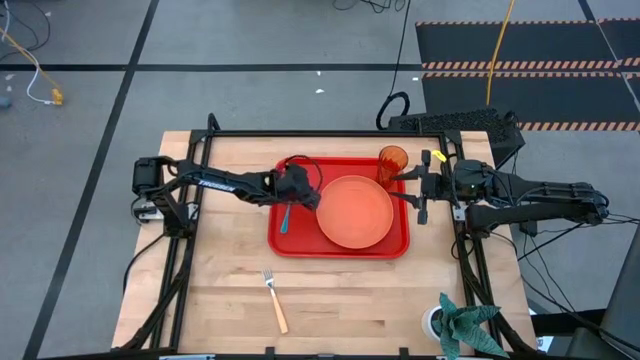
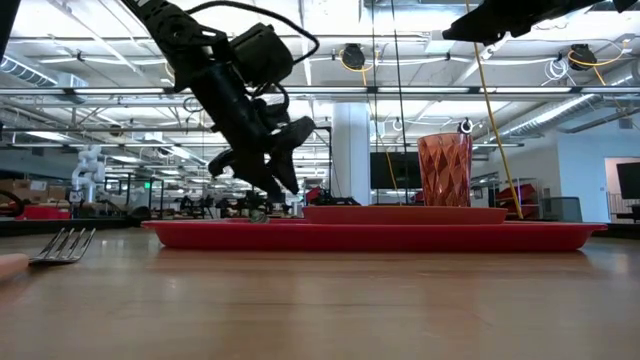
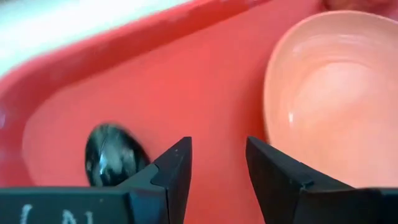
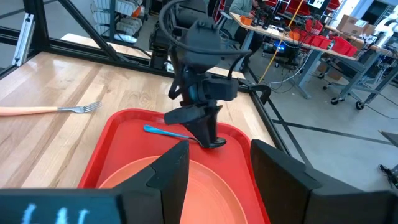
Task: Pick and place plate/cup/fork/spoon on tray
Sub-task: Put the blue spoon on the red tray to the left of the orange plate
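The left gripper point(image 1: 305, 190) is hanging spread over the tray point(image 1: 300, 245), just above the spoon point(image 1: 284, 217) lying beside the plate point(image 1: 355, 212). The right gripper point(image 1: 418, 187) is waiting spread near the cup point(image 1: 392, 160); the fork point(image 1: 274, 300) is lying on the table point(image 1: 230, 300).

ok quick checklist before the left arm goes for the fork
1. Spoon on the tray: ok, it lies on the tray's left part beside the plate.
2. Left gripper empty: ok, fingers apart, nothing between them, spoon bowl beside them.
3. Cup on tray: ok, upright at the far right corner.
4. Fork reachable: ok, alone on the table near the front edge.
5. Right gripper out of the way: ok, open, at the tray's right edge.
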{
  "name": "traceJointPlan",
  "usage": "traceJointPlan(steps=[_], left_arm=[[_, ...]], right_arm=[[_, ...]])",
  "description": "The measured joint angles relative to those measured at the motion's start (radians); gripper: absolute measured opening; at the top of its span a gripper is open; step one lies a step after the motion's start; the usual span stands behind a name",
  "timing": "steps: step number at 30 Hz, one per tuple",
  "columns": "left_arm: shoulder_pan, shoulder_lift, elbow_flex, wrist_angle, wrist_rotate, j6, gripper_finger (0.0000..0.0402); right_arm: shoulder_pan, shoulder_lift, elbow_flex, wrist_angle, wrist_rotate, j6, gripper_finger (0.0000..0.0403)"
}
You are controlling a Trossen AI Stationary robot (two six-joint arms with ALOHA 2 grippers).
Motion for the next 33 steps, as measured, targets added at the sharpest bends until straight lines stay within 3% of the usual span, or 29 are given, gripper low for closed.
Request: traceJointPlan(steps=[4,10,19,33], left_arm=[[-0.010,0.000,0.000,-0.026,-0.001,0.182,0.0154],[-0.020,0.000,0.000,-0.044,-0.015,0.329,0.0154],[-0.017,0.000,0.000,-0.182,-0.075,0.270,0.0154],[-0.004,0.012,-0.001,-0.148,-0.098,0.257,0.0154]], right_arm=[[0.000,0.000,0.000,0.000,0.000,0.000,0.0164],[0.000,0.000,0.000,0.000,0.000,0.000,0.0164],[0.000,0.000,0.000,0.000,0.000,0.000,0.0164],[0.000,0.000,0.000,0.000,0.000,0.000,0.0164]])
